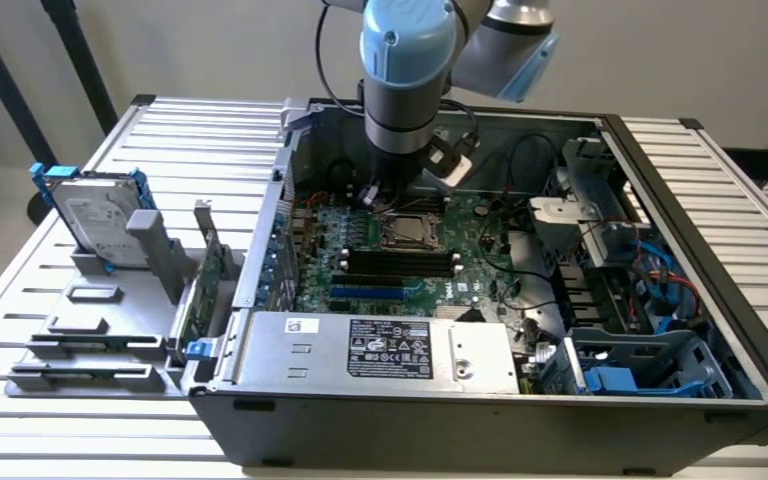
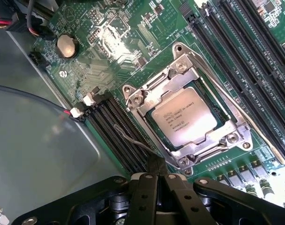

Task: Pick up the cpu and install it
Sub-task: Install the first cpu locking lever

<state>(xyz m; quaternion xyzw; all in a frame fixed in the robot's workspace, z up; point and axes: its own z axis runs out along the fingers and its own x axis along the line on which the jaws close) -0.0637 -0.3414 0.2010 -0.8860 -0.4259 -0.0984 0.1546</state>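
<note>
From the exterior view, a slatted metal table point(image 1: 704, 170) by a pale wall carries an open computer case point(image 1: 491, 400); my arm point(image 1: 408, 70) reaches inside, a hard drive point(image 1: 91, 215) standing outside. From my wrist, the cpu point(image 2: 183, 116) sits in its socket frame point(image 2: 189, 75) on the green board point(image 2: 114, 33), my gripper point(image 2: 157, 180) closed, empty, just beside it.

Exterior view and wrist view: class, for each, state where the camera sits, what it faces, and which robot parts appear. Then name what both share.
Exterior view: off the arm, above the open computer case, looking down; shows the arm.
Wrist view: on the wrist, facing the motherboard; shows the shut end effector.
Shared: the cpu seated in its socket, and the memory slots.
</note>
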